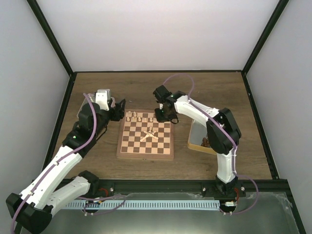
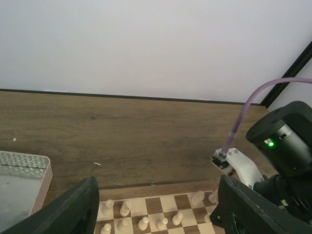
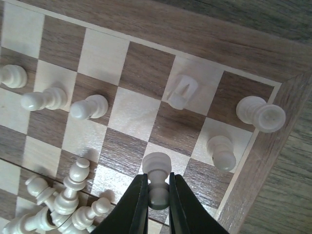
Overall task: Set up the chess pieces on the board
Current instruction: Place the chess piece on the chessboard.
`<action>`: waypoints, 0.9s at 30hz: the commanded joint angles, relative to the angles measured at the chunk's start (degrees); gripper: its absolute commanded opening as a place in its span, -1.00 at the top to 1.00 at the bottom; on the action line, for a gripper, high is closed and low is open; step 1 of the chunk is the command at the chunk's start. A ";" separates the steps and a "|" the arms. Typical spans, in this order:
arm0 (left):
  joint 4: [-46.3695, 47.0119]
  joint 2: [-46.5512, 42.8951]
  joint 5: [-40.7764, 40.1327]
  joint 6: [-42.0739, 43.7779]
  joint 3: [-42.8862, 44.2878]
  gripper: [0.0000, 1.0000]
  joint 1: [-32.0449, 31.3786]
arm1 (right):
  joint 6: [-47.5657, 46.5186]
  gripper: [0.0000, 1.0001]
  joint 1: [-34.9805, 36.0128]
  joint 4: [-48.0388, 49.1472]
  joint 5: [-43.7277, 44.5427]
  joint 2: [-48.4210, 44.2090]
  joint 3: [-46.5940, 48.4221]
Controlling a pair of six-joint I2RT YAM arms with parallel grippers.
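The chess pieces (image 1: 141,117) were seen to be small turned chessmen of pale cream wood. Each was narrower than one square of the board (image 1: 145,152), which was checked in dark brown and cream inside a light tan border. Some were stood upright in the two rows along the board's far edge. The others were seen lying in a tangled heap (image 1: 148,135) at the middle of the board.

The left claw (image 2: 158,187) was held high just off the board's far left corner, with the arm folded at the elbow. Its fingers (image 2: 73,209) were spread wide and nothing was held between them. The upright pieces were found just ahead of and below its tips.

The right claw (image 3: 158,187) was reached over the far right corner from an arched arm and pointed downward. Its jaws were drawn narrow and closed on a pawn (image 3: 156,165). The pawn's rounded head appeared to be pinched between the fingertips. Its long axis was kept in line with the fingers, with the base turned away from the claw toward a square; whether the base touched could not be told.

A rook (image 3: 261,113) was seen ahead and to the right of this claw, on the corner square. The heap was seen close on the claw's left.
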 commanded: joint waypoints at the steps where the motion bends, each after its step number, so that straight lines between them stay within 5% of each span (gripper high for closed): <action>1: -0.18 -0.59 0.64 0.78 -0.55 -0.37 -0.01 | -1.51 0.85 -0.09 -2.81 2.54 1.61 3.69; 27: 0.12 -0.69 0.83 0.34 -0.91 -0.37 -0.01 | -2.60 0.69 -0.08 -3.14 3.75 6.09 7.48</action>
